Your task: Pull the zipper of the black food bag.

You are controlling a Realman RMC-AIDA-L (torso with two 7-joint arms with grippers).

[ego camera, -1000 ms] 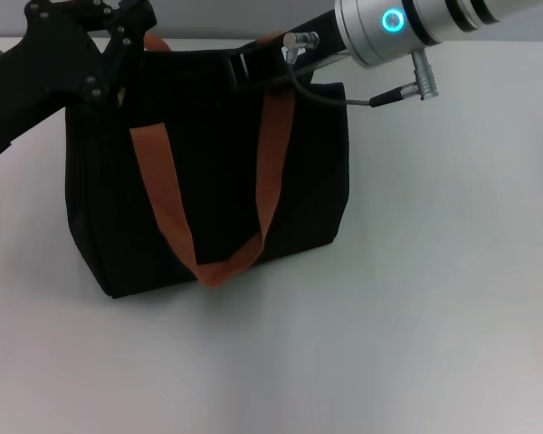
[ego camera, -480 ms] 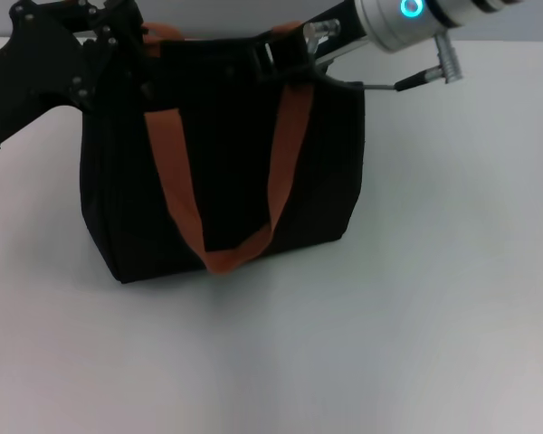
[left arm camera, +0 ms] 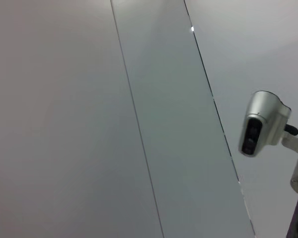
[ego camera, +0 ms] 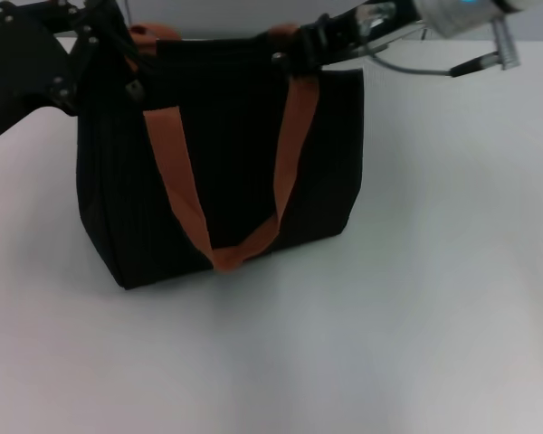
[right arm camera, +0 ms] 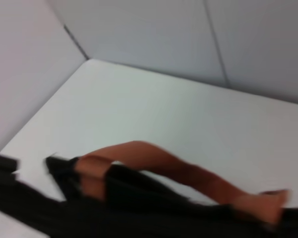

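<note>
Up along the top edge of the black food bag [ego camera: 226, 163] on the counter [ego camera: 416, 307], right tool [ego camera: 299, 50] sits nearer the right end, left tool [ego camera: 118, 45] at the left corner; zipper hidden, track runs between them, grips unclear

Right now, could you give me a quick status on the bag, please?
Left gripper at black food bag's top left corner. Right gripper at top right edge. Zipper not visible. Orange strap hangs down front.
</note>
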